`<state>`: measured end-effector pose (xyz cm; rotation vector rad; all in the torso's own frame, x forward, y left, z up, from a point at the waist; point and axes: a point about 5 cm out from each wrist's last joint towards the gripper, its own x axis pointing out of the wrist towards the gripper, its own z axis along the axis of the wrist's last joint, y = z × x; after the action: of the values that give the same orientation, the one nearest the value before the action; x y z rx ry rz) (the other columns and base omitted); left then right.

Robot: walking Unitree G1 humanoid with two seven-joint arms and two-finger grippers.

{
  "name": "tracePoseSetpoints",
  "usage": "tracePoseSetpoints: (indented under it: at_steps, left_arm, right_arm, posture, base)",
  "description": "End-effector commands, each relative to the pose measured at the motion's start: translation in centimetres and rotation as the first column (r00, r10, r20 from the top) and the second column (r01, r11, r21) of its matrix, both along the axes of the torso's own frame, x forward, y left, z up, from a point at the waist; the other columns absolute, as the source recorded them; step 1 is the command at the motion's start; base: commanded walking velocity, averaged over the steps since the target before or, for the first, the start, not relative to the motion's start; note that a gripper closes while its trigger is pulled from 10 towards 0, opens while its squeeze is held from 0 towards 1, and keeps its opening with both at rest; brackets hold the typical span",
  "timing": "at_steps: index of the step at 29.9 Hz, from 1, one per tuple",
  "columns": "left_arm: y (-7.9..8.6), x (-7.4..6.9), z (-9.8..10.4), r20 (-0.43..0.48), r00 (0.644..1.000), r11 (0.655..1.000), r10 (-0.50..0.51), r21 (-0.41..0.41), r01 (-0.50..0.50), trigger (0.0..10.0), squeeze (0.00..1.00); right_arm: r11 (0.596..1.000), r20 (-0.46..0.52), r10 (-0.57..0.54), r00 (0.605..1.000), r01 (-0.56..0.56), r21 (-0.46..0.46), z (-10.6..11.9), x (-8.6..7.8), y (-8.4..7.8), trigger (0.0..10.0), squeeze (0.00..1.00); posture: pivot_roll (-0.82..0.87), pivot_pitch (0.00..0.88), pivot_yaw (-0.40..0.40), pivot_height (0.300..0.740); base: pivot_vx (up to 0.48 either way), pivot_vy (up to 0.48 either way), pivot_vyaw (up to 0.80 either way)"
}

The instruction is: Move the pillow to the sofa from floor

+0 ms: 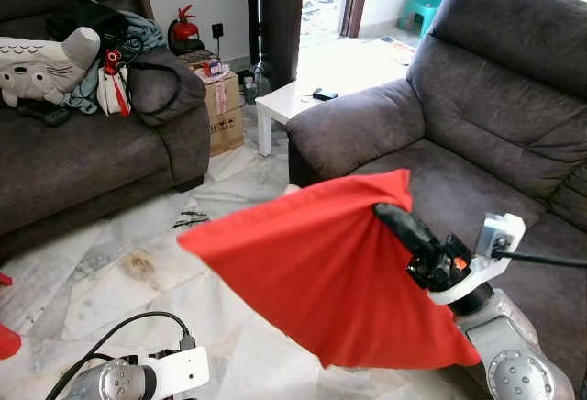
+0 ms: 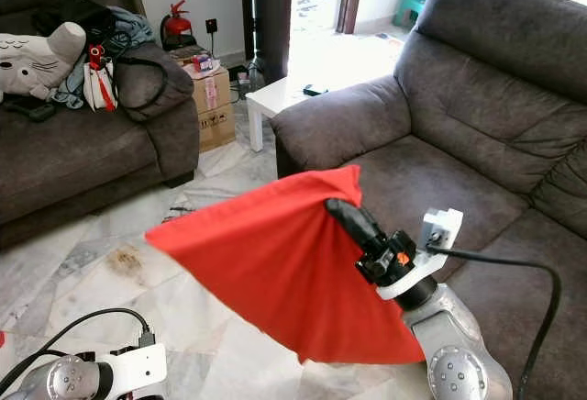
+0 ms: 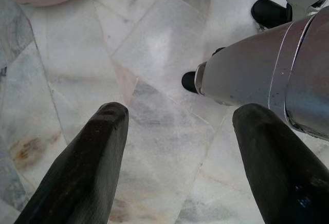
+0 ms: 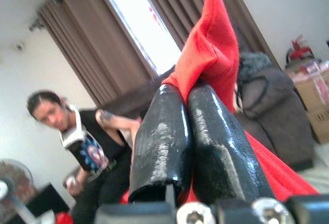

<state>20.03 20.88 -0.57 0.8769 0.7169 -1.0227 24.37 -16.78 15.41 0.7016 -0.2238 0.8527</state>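
Note:
A red cloth (image 1: pixel 316 267) hangs in the air above the marble floor, in front of the grey sofa (image 1: pixel 495 106) on the right. My right gripper (image 1: pixel 390 216) is shut on its upper right corner, and the cloth bunches between the black fingers (image 4: pixel 169 136) in the right wrist view. The cloth (image 2: pixel 275 267) sags down and to the left from that grip. My left gripper (image 3: pixel 177 147) hangs low over the floor, open with nothing between its fingers.
A second grey sofa (image 1: pixel 83 152) at the left holds a plush toy (image 1: pixel 41 65), bags and clothes. Cardboard boxes (image 1: pixel 220 106) and a white low table (image 1: pixel 289 102) stand between the sofas. A person (image 4: pixel 77 147) sits behind, seen from the right wrist.

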Motion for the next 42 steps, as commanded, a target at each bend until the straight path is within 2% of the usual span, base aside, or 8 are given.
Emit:
tracePoseSetpoints:
  at_steps: [1,6,8,13,16,21,36,42]
  left_arm:
    - [-0.1,-0.2,-0.2,-0.015,1.0,1.0,-0.013,0.013,0.014,10.0,0.0]
    - [-0.1,-0.3,-0.3,-0.014,1.0,1.0,-0.011,0.015,0.012,10.0,0.0]
    - [-0.1,-0.3,-0.4,-0.011,1.0,1.0,-0.01,0.017,0.01,10.0,0.0]
    - [-0.3,-0.4,-0.5,-0.013,1.0,1.0,-0.005,0.012,0.006,10.0,0.0]
    - [-0.3,-0.5,-0.7,-0.015,1.0,1.0,-0.004,0.012,0.004,10.0,0.0]
    - [-0.3,-0.5,-0.9,-0.016,1.0,1.0,-0.002,0.012,0.002,10.0,0.0]
    - [-0.6,-0.4,-1.1,-0.021,1.0,1.0,-0.016,0.003,0.016,10.0,0.0]
    - [-0.6,-0.2,-1.1,-0.019,1.0,1.0,-0.01,0.005,0.01,10.0,0.0]
  right_arm:
    - [0.998,0.191,0.006,0.982,-0.018,0.062,4.0,-0.1,0.1,10.0,0.0]
    - [0.998,0.142,-0.065,0.988,0.066,-0.006,2.7,0.6,-0.1,10.0,0.0]
    - [0.99,0.109,-0.066,0.992,0.079,-0.117,1.2,0.7,-0.1,10.0,0.0]
    - [0.969,0.021,-0.059,0.998,0.062,-0.237,-1.6,0.1,-1.0,10.0,0.0]
    - [0.94,-0.03,-0.042,0.999,0.03,-0.339,-3.4,-0.4,-1.3,10.0,0.0]
    - [0.856,-0.113,0.1,0.989,-0.143,-0.497,-6.3,-2.2,-1.2,10.0,0.0]
    - [0.799,-0.088,0.31,0.947,-0.31,-0.515,-5.8,-3.9,-0.2,10.0,0.0]
    - [0.828,-0.057,0.325,0.944,-0.313,-0.464,-5.0,-4.2,0.0,10.0,0.0]
  posture:
    - [0.05,0.0,-0.037,0.74]
    - [0.05,0.0,-0.038,0.74]
    - [0.05,0.0,-0.038,0.74]
    - [0.05,0.0,-0.036,0.74]
    - [0.05,0.0,-0.034,0.74]
    - [0.05,0.0,-0.028,0.74]
    - [0.04,0.0,-0.022,0.74]
    - [0.03,0.0,-0.023,0.74]
  base:
    - [0.0,0.0,0.0]
    - [0.0,0.0,0.0]
    - [0.0,0.0,0.0]
    - [0.0,0.0,0.0]
    - [0.0,0.0,0.0]
    - [0.0,0.0,0.0]
    - [0.0,0.0,0.0]
    - [0.0,0.0,0.0]
